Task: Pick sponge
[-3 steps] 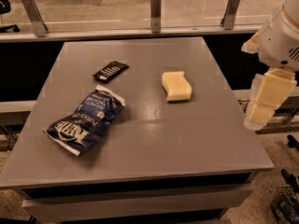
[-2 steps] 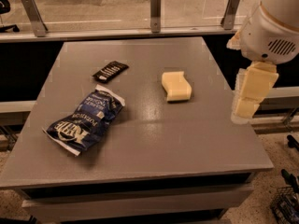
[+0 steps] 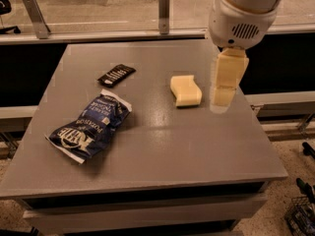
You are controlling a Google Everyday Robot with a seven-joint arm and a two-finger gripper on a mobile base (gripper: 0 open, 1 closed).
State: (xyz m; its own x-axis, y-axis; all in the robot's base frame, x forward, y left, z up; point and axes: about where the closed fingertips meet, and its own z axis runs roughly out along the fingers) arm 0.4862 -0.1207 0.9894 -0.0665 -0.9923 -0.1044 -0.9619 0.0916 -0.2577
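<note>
The sponge (image 3: 186,90) is a pale yellow foam block with a curved notch on one side. It lies flat on the grey table (image 3: 162,151), right of centre. My gripper (image 3: 222,98) hangs from the white arm at the upper right, just right of the sponge and above the table. It does not touch the sponge.
A blue crinkled snack bag (image 3: 91,126) lies at the left of the table. A small black packet (image 3: 116,74) lies behind it. A rail with metal posts (image 3: 164,4) runs behind the table. The table's right edge is close to my gripper.
My arm and gripper have moved left, from beyond the table's right edge to over the table beside the sponge. The objects have not moved.
</note>
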